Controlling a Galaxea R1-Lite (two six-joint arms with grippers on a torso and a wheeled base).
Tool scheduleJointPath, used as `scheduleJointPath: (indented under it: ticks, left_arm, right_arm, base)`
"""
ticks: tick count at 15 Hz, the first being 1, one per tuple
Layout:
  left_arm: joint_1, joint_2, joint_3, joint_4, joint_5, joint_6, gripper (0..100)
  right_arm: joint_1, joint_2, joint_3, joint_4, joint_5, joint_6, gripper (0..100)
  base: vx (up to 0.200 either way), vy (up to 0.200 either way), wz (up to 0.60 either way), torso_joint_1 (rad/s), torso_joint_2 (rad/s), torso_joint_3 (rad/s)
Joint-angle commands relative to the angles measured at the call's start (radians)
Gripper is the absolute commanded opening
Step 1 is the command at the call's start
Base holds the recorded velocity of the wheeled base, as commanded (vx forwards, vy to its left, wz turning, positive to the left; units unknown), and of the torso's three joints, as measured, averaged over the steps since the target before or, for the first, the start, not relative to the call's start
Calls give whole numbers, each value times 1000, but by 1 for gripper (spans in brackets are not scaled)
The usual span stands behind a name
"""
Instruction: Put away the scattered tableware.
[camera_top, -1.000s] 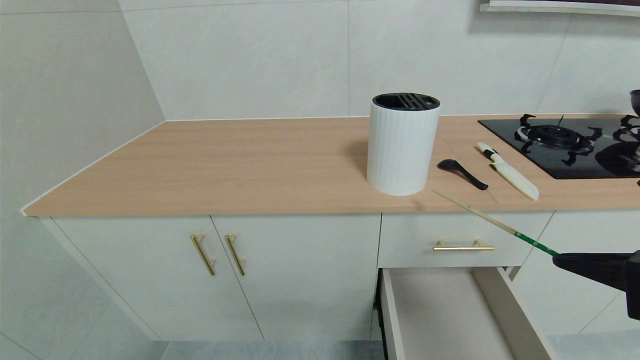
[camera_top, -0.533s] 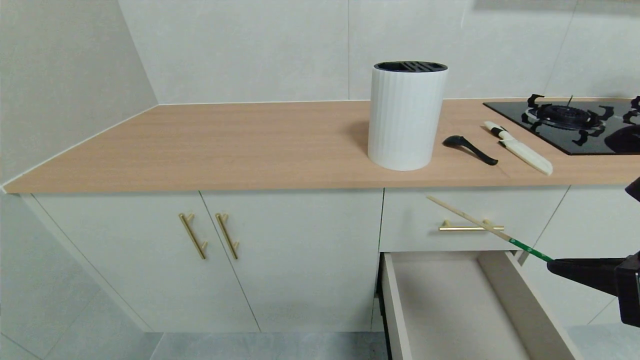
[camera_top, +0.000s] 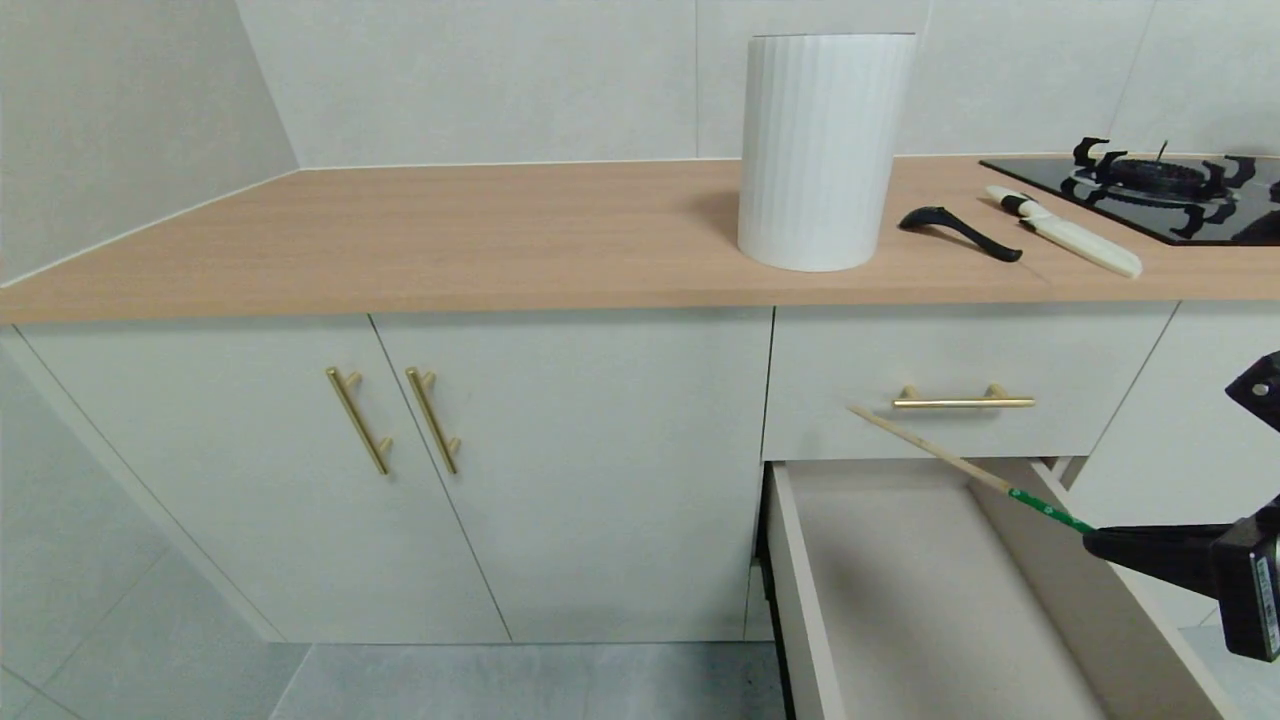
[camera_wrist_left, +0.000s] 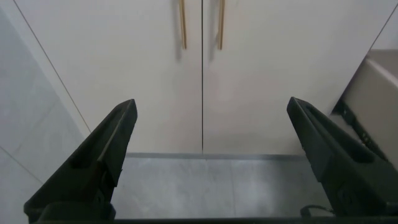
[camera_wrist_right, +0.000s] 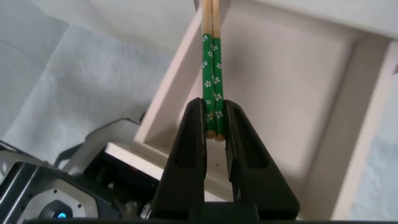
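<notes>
Gripping a pair of chopsticks by their green patterned ends, the right claw sits low in the head view, its jaws pressed tight around them. The sticks slant up and away from the claw toward the closed drawer front with the gold bar handle. Just below and beside the claw lies the open drawer. Well above the claw, on the countertop, stand a ribbed white holder, a black spoon and a knife, the spoon between the holder and the knife. A stove lies beyond the knife.

From the left wrist, the left claw is spread wide with nothing between its fingers. Ahead of it are two cabinet doors with gold handles, and grey floor lies under it.

From the right wrist, the right claw is clamped on both chopsticks, which lie side by side and run straight out from the fingertips. The pale inside of the drawer lies directly beneath the claw and the sticks.
</notes>
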Motion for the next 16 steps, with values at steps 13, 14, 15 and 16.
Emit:
scheduleJointPath:
  ticks: [13, 14, 15, 16]
  left_arm:
    - [0, 1, 0, 0, 1, 0, 100]
    - [0, 1, 0, 0, 1, 0, 100]
    - [0, 1, 0, 0, 1, 0, 100]
    - [0, 1, 0, 0, 1, 0, 100]
  right_arm:
    - [0, 255, 17, -7, -8, 1, 0]
    - [0, 299, 1, -8, -9, 6, 0]
    - [0, 330, -8, -10, -9, 11, 0]
    - [0, 356, -9, -28, -8, 14, 0]
  base:
    - [0, 0, 0, -27, 101, 74]
    - [0, 0, 0, 0, 0, 0]
    - [0, 0, 0, 0, 0, 0]
    - [0, 0, 0, 0, 0, 0]
